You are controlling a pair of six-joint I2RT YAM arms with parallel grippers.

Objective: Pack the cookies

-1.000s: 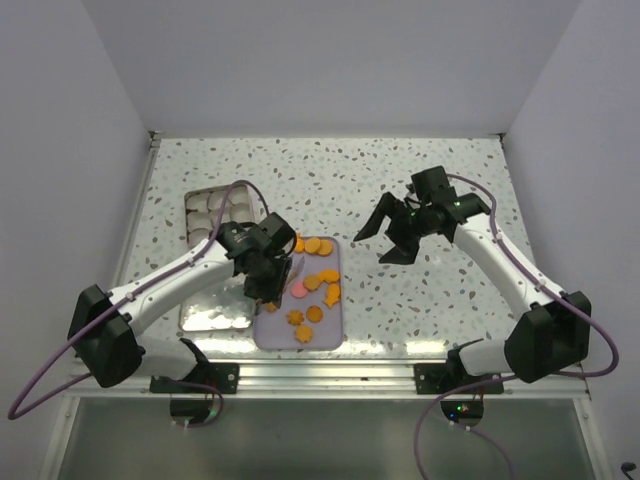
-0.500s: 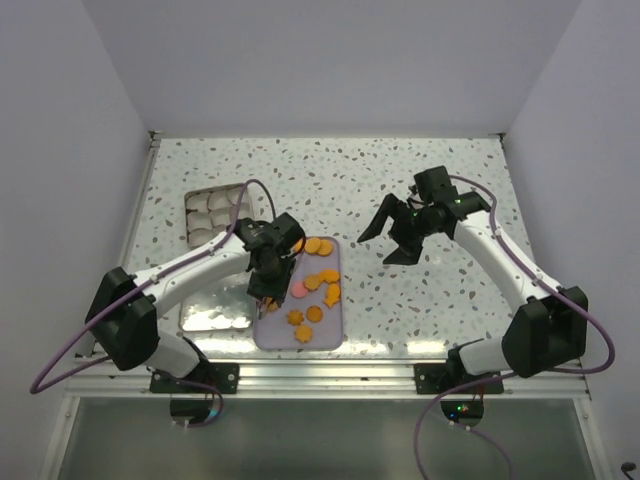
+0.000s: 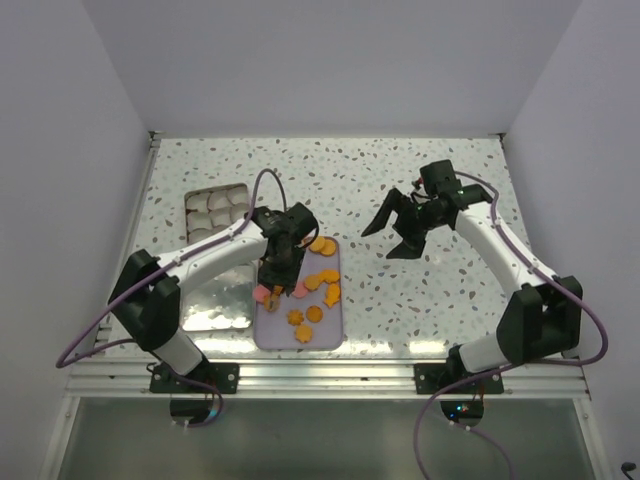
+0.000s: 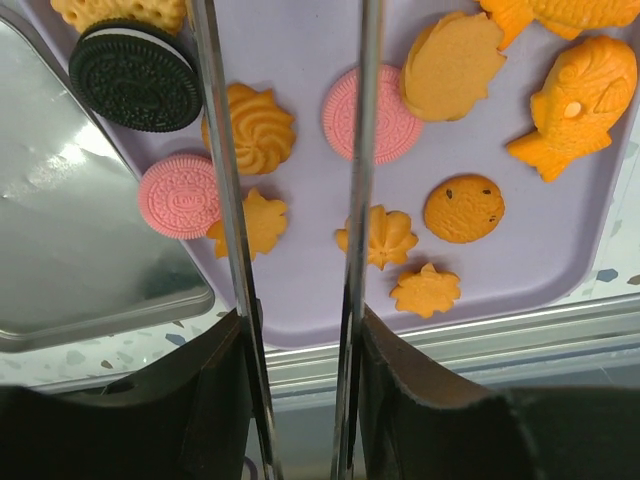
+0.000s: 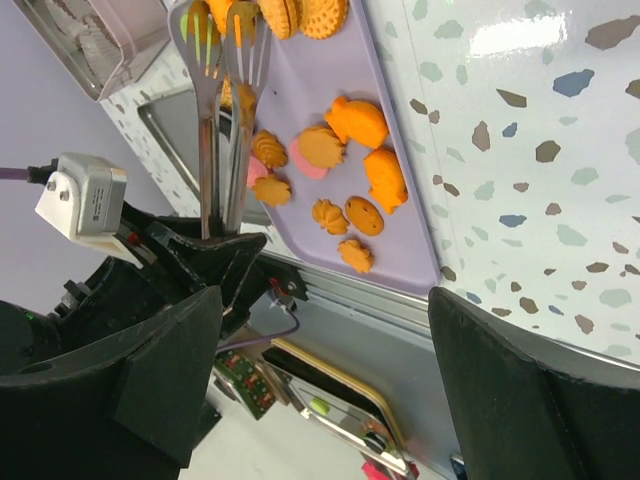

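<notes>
The cookies lie on a lilac tray: orange rounds, flowers and fish, two pink ones and a black sandwich one. My left gripper hangs over the tray's left side, shut on metal tongs. The tongs' two arms stand apart, their tips beyond the top of the left wrist view. In the right wrist view the forked tips sit over the tray's far left part; whether they hold a cookie I cannot tell. My right gripper is open and empty, above the table right of the tray.
A square tin with white paper cups stands at the far left of the table. Its shiny lid lies flat against the tray's left edge. The metal rail runs along the near edge.
My left gripper with the tongs has moved right and a little farther, from the tray's left edge to over the tray. My right gripper shifted slightly away and stayed open.
</notes>
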